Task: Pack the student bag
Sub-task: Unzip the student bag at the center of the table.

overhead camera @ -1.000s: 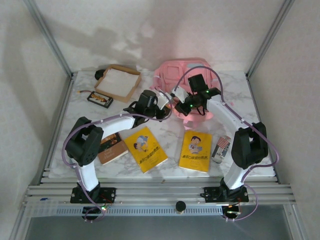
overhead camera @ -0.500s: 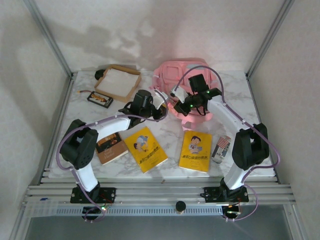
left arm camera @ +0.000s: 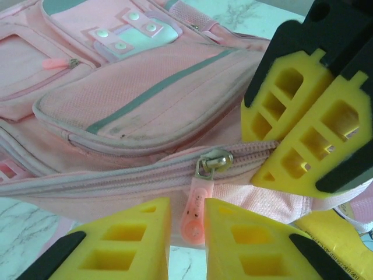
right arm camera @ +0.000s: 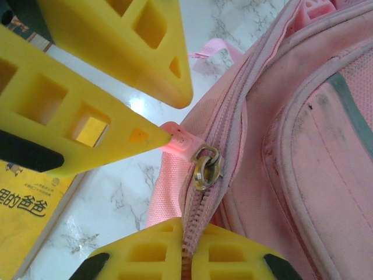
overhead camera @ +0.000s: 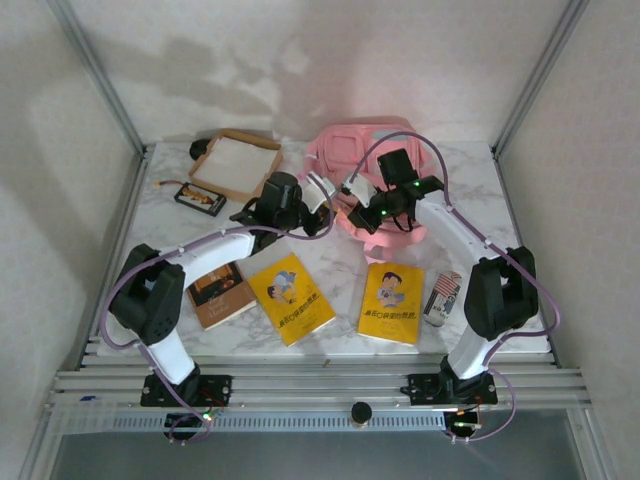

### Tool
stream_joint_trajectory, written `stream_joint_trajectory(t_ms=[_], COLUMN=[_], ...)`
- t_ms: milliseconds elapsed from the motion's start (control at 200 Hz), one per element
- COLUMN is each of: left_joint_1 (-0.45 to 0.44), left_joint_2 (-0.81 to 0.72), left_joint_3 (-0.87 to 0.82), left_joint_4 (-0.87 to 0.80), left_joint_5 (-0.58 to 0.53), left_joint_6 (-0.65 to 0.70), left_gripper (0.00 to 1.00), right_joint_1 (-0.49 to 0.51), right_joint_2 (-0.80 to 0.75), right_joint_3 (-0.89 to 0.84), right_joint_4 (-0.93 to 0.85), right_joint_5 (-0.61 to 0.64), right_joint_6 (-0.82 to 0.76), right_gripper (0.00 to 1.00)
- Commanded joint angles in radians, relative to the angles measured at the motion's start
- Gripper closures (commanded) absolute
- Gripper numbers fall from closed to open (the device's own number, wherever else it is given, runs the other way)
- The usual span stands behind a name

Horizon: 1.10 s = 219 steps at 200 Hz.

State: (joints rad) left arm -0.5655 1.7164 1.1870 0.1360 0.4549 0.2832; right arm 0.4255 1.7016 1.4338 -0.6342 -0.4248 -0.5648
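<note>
Pink student bag (overhead camera: 340, 150) lies flat at the far middle of the tabletop (overhead camera: 170, 225), front pockets up, with both arms reaching to its near edge. Step in hand: getting the main zipper open so things can go in. Nothing looks packed yet; a yellow book (overhead camera: 290, 298), a second yellow book (overhead camera: 391, 302) and a brown book (overhead camera: 222, 293) lie on the marble between the bag and the arm bases. Left gripper (left arm camera: 187, 205) sits at the pink pull tab (left arm camera: 193, 221): fingers a little apart, tab hanging in the gap and touching one pad at most, so not a firm pinch by the look of it. Right wrist view agrees: one left fingertip just touches the tab end, the other is clear of it. Right gripper (right arm camera: 186, 226) is pressed together on the bag's zipper seam just beside the metal slider (right arm camera: 205, 166), pinning the fabric. Track looks closed on both sides of the slider; which way it opens I cannot tell. Next move, my read: left gripper needs to close squarely on the tab, then pull along the seam away from the right gripper while that one holds the fabric taut. Tab is small and floppy, so a skewed close would likely slip off, and pulling upward rather than along the teeth would just lift the bag
</note>
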Motion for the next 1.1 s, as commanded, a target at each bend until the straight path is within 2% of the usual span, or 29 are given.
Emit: stream_joint_trajectory(t_ms=[0,195,345,561,771,876,1006,1092], left_joint_1=[0.003,0.004,0.004,0.004,0.017,0.032,0.023,0.021], left_joint_2=[0.009,0.045,0.035,0.034,0.004,-0.02,-0.016,-0.034], left_joint_3=[0.04,0.069,-0.002,-0.016,-0.077,-0.116,-0.101,-0.137], left_joint_4=[-0.027,-0.09,-0.03,-0.039,-0.004,0.042,0.009,0.074], left_joint_5=[0.054,0.09,0.055,0.09,0.056,0.085,0.126,0.133], left_joint_6=[0.033,0.033,0.015,0.0,-0.018,-0.036,-0.03,-0.042], left_gripper=[0.77,0.75,0.75,0.75,0.76,0.74,0.74,0.73], right_joint_1=[0.007,0.008,0.007,0.005,-0.002,-0.003,-0.004,-0.004], right_joint_2=[-0.042,-0.038,-0.043,-0.037,-0.034,-0.027,-0.022,-0.014], right_joint_3=[0.043,0.057,0.06,0.065,0.066,0.072,0.072,0.081], right_joint_4=[0.015,0.011,0.014,0.016,0.018,0.007,0.008,0.006], right_joint_5=[-0.082,-0.08,-0.084,-0.072,-0.068,-0.068,-0.07,-0.085], right_joint_6=[-0.014,-0.014,-0.017,-0.017,-0.02,-0.024,-0.027,-0.027], right_gripper=[1.0,1.0,1.0,1.0,1.0,1.0,1.0,1.0])
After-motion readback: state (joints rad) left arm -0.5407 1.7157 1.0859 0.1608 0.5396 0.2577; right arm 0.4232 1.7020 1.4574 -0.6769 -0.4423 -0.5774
